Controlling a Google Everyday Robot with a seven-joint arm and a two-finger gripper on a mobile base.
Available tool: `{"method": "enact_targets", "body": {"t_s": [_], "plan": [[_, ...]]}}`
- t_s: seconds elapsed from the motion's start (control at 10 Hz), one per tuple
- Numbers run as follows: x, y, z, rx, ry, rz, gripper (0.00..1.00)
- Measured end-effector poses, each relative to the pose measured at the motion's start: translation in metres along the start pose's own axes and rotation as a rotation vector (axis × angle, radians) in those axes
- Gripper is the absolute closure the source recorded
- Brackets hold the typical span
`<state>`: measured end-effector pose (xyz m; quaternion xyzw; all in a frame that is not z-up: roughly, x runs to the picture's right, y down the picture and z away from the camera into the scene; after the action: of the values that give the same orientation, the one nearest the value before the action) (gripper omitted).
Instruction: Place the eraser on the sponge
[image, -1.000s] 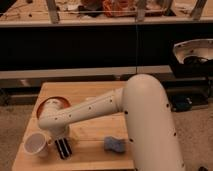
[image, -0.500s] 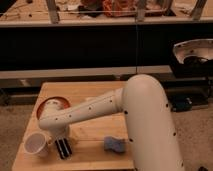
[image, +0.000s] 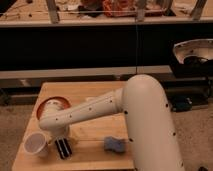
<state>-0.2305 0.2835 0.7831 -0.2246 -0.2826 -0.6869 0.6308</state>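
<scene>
gripper (image: 63, 148) beside cup (image: 36, 143), perhaps touching table (image: 92, 94)

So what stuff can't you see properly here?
- Eraser: the dark block, down on the table between the white cup and blue sponge, may be partly hidden by the gripper.
- Orange bowl: the arm hides its front.
- Table's right side: behind the arm.
</scene>
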Motion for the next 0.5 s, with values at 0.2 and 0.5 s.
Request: {"method": "enact_targets", "body": {"t_s": [0.2, 0.5], "plan": [[0.0004, -0.0004, 0.0001, 0.001, 0.001, 0.0, 0.2], [0.0007, -0.0007, 0.0006, 0.004, 0.002, 0.0, 0.2]]}}
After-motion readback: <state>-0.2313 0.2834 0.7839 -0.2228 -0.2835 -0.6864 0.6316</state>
